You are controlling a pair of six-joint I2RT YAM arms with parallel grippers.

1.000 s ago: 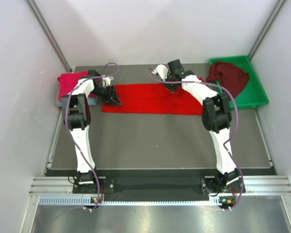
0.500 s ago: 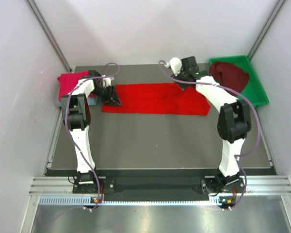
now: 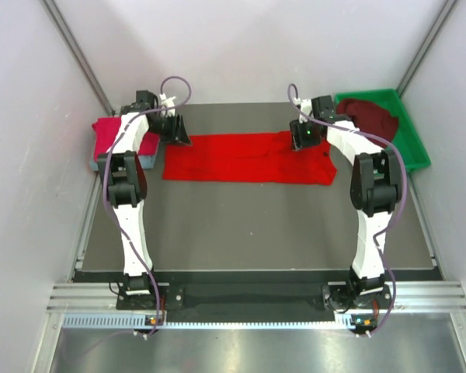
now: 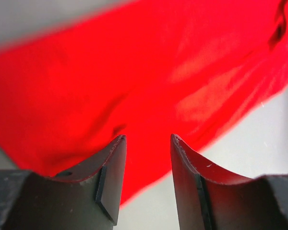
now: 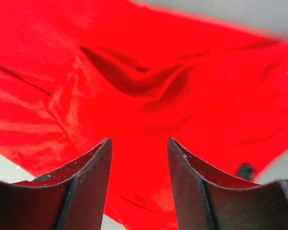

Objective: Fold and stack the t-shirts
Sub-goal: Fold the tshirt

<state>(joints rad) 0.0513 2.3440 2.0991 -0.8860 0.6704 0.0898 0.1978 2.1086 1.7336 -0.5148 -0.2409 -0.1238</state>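
Top external | bright red t-shirt (image 3: 245, 158) | flat long band, creased

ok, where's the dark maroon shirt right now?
Top view: the dark maroon shirt lies bunched in the green tray at the far right, just right of the right gripper.

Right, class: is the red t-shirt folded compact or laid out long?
Laid out long: the red t-shirt lies as one wide, flat strip.
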